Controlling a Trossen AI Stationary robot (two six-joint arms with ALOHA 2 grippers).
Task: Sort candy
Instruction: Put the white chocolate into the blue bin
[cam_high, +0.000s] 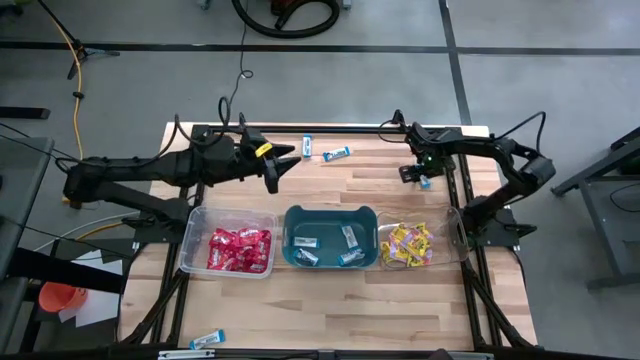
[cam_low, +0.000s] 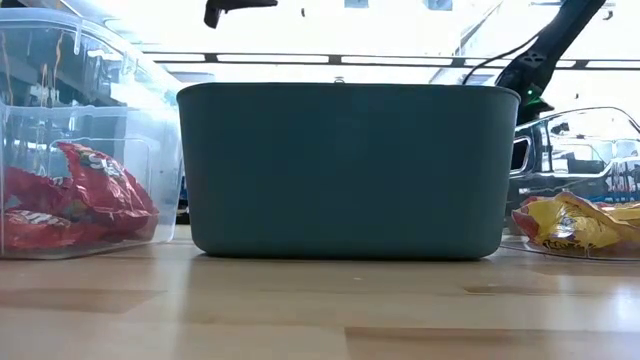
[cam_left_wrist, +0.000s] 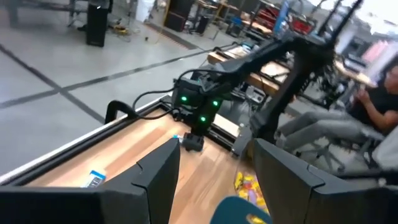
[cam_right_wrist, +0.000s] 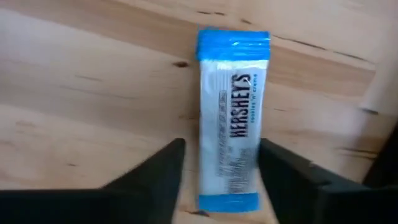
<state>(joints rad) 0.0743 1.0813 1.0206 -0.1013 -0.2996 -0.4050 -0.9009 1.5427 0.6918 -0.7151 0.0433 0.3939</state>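
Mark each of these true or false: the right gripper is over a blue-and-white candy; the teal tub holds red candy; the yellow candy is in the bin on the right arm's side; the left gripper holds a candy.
1. The right gripper is over a blue-and-white candy on the table. True; its fingers straddle the packet.
2. The teal tub holds red candy. False; it holds blue-and-white packets, and the red candy is in a clear bin.
3. The yellow candy is in the bin on the right arm's side. True.
4. The left gripper holds a candy. False; it is open and empty.
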